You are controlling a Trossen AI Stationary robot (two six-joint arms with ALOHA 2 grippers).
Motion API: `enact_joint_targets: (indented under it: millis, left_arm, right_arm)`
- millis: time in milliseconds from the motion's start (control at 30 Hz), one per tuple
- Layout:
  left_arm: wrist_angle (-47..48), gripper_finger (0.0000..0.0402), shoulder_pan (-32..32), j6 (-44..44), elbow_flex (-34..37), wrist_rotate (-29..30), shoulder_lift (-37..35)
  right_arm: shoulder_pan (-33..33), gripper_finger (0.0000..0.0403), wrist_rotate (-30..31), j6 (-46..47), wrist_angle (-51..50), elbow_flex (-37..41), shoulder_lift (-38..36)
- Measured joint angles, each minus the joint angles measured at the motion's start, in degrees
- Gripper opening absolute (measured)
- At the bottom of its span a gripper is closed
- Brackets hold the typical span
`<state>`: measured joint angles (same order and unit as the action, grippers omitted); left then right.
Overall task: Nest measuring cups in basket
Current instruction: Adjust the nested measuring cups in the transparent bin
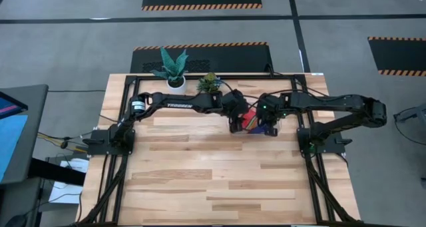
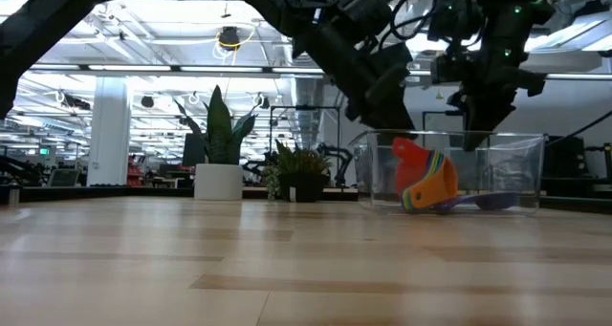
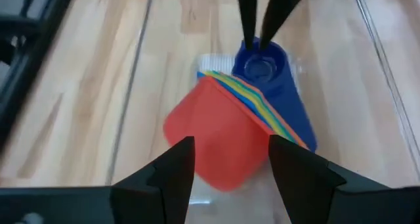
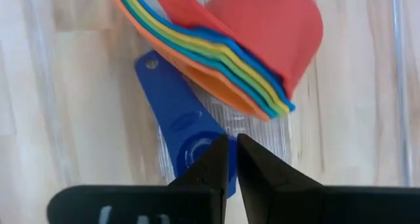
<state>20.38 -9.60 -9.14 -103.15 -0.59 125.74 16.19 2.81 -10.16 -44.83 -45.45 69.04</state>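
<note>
The clear basket (image 2: 521, 168) stands at the table's far middle (image 1: 258, 128). In it a nested stack of measuring cups (image 2: 427, 184), red (image 3: 216, 142) outermost over yellow, green, blue and orange rims (image 4: 216, 69), leans tilted on the handle (image 4: 161, 86) of a dark blue cup (image 3: 266, 66) that lies flat on the basket floor. My left gripper (image 3: 230, 168) is open above the red cup, clear of it. My right gripper (image 4: 231, 159) hangs over the dark blue cup's bowl, shut to a thin slit, its tips (image 2: 475, 146) near the basket's rim height, above the cup.
A spiky plant in a white pot (image 2: 219, 181) and a small dark-potted plant (image 2: 301, 184) stand at the far edge, left of the basket. Black frame rails run along the table's sides (image 1: 113, 180). Bare wood (image 1: 213, 174) stretches toward the near edge.
</note>
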Motion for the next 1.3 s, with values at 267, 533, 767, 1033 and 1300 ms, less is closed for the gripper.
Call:
enact_joint_targets:
  millis: [267,533,767,1033,1300]
  left_arm:
    - [1.3,0.0180,-1.9,-3.8,0.0,2.0,0.0]
    - [4.0,0.0114,-2.9,-6.3,0.8,-3.1,0.0]
    - [2.8,0.0025,-2.7,-8.7,0.9,-1.8,0.0]
    - [3.1,0.0002,-3.3,-9.9,0.9,-0.6,0.0]
    - [1.6,0.0000,-2.9,-7.9,0.8,-1.3,2.1]
  right_arm:
    - [1.9,0.0053,-3.1,4.1,2.2,1.9,0.0]
    - [2.0,0.0053,-4.7,4.8,2.1,1.9,0.0]
    - [2.0,0.0053,-4.7,5.9,3.8,1.9,0.0]
    - [2.0,0.0053,-5.8,7.2,4.3,1.9,0.0]
    - [1.9,0.0053,-6.0,7.4,3.7,2.0,0.7]
